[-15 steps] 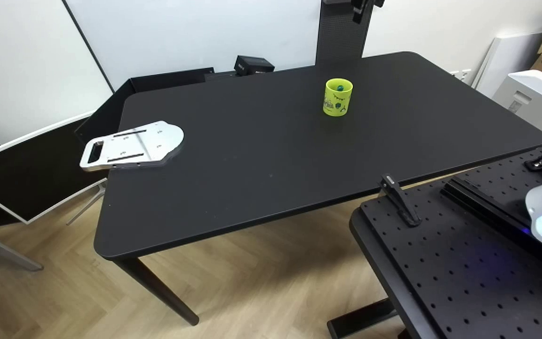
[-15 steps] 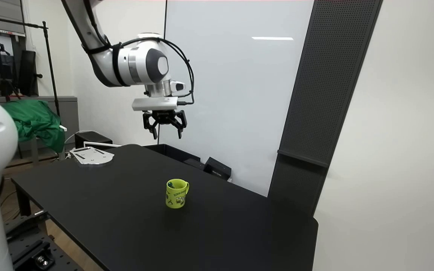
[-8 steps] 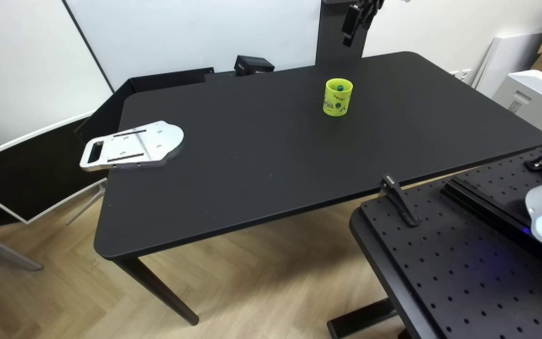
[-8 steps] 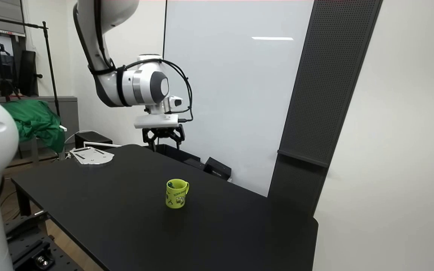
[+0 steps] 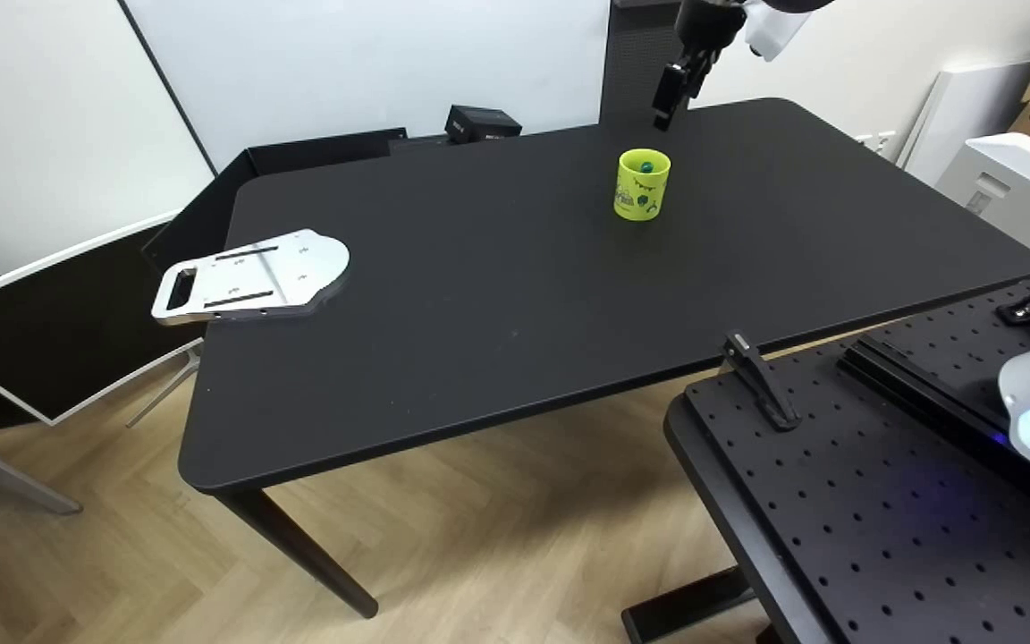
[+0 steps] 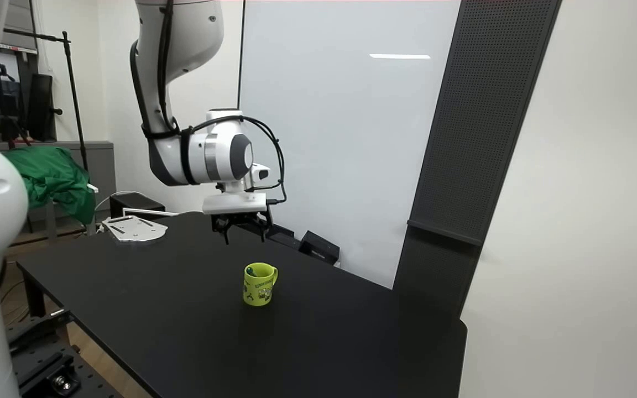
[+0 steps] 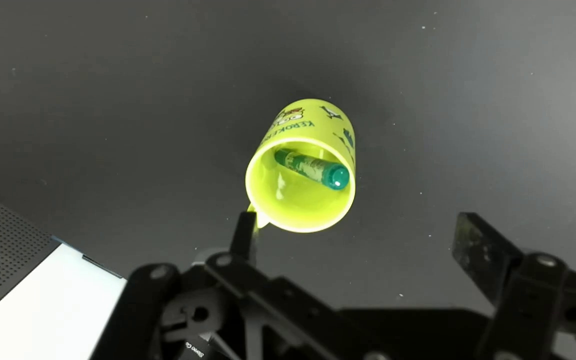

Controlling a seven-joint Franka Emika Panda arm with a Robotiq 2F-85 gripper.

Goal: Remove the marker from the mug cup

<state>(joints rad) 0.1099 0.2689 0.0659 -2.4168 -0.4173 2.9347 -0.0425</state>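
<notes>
Your marker [image 7: 305, 165] is in the mug [image 7: 295, 205], long axis slanting left to right (wrist view), w/ rounded end up by right rim; in both exterior views you see only its top. Your gripper [image 6: 245, 240], spread wide, is lower & closer vs. prev. frames; in wrist view it hides part of the mug's handle.

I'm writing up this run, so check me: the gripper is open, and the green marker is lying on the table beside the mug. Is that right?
Not quite: the green marker is inside the mug, not on the table, as the wrist view shows. The rest is right: the gripper is open.
</notes>
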